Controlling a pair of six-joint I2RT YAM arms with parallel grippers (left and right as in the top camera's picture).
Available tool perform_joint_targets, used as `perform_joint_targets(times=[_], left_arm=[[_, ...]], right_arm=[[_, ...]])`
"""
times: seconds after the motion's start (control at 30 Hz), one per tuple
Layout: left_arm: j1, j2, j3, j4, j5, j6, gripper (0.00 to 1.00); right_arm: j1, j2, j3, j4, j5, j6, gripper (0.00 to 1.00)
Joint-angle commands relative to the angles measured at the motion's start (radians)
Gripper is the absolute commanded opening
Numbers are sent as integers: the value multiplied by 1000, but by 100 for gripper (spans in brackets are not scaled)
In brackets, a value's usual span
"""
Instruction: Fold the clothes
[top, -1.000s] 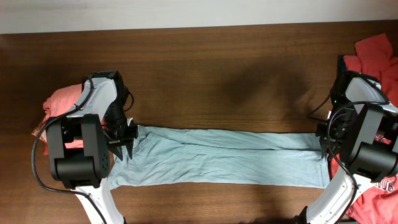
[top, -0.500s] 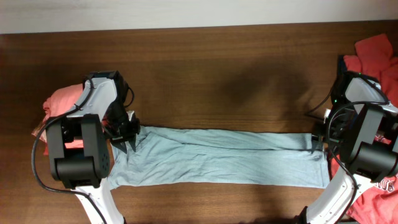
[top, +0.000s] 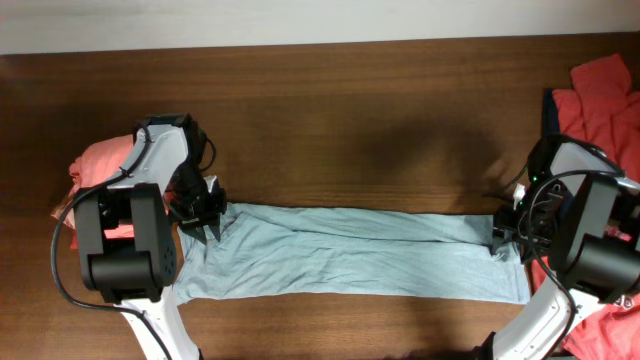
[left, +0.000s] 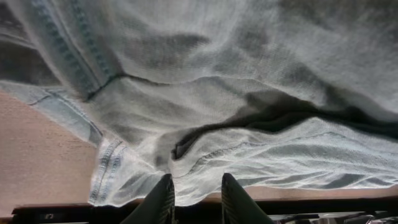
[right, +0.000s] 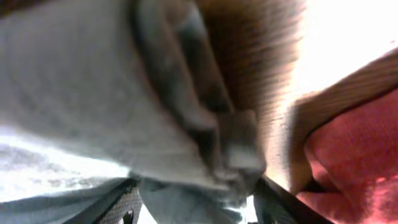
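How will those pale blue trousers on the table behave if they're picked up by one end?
Probably floppy: the pale blue trousers lie in soft wrinkles and bunched folds, so a lifted end should sag, not hold shape. Likely light, as the knit looks thin. Pushed, they would probably crumple on the wooden table rather than slide whole.

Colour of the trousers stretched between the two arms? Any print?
The trousers are plain pale grey-blue, no print. Clearest in the overhead view.

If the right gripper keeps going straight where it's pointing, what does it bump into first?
The pale blue trousers: their bunched end sits right in front of the right gripper, between its open jaws. It's blurry, so they may already touch.
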Motion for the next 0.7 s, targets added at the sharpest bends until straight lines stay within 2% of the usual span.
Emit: perform_joint_targets(times=[0.0,0.13,0.27,0.33,0.43,0.67], left_arm=[[3,-15,7,5,32,2,26],[3,-16,22,9,35,6,25],[3,-16,70,4,34,10,25],[3,-16,99,1,34,10,25],[3,-16,132,2,35,10,25],[3,-16,194,5,35,10,25]], right_arm=[[3,67,-49,108,-65,20,49],[3,67,-48,123,-64,20,35],[3,67,-47,138,-64,20,30],[3,67,-46,149,-64,20,16],[3,67,-36,160,-64,21,4],[-21,67,77,136,-64,61,4]])
